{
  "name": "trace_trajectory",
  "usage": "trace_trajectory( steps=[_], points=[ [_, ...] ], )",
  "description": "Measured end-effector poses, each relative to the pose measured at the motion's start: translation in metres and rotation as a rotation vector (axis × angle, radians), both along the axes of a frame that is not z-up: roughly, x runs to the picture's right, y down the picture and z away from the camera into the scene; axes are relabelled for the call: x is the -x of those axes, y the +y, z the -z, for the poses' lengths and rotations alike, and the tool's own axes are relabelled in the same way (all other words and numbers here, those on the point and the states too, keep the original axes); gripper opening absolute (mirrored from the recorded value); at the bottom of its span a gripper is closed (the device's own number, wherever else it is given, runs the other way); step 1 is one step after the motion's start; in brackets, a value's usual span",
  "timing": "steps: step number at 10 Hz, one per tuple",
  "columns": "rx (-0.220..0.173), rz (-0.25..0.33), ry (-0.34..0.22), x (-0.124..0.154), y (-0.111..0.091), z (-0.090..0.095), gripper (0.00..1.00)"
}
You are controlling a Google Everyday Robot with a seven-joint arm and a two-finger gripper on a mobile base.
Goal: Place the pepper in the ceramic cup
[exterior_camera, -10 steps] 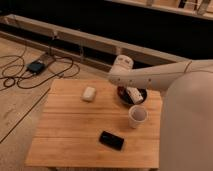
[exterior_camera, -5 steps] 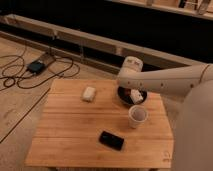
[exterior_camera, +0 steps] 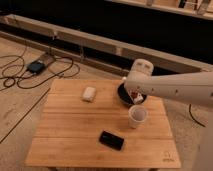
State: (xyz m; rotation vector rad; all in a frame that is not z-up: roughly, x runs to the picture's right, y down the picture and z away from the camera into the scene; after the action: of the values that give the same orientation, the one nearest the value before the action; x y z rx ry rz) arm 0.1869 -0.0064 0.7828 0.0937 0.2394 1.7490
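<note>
The white ceramic cup [exterior_camera: 137, 116] stands upright on the wooden table [exterior_camera: 75, 130], right of centre. My gripper [exterior_camera: 135, 96] hangs from the white arm [exterior_camera: 175, 87] over the dark round bowl [exterior_camera: 123, 95], just behind the cup. A small dark red bit [exterior_camera: 133, 94] shows at the gripper above the bowl; it looks like the pepper, mostly hidden by the arm. I cannot tell whether it is held.
A flat black phone [exterior_camera: 111, 140] lies at the table's front centre. A small white case [exterior_camera: 89, 93] lies at the back left. Cables and a dark box [exterior_camera: 36, 66] lie on the floor to the left. A low wall runs behind the table.
The arm's wrist has moved to the right, step by step, above the bowl. The cup, phone and case have not moved.
</note>
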Motion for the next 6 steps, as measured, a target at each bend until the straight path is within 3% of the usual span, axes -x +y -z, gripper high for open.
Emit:
trace_trajectory(
  steps=[6],
  points=[
    [0.0, 0.004, -0.005, 0.0045, -0.0006, -0.0006, 0.0]
  ],
)
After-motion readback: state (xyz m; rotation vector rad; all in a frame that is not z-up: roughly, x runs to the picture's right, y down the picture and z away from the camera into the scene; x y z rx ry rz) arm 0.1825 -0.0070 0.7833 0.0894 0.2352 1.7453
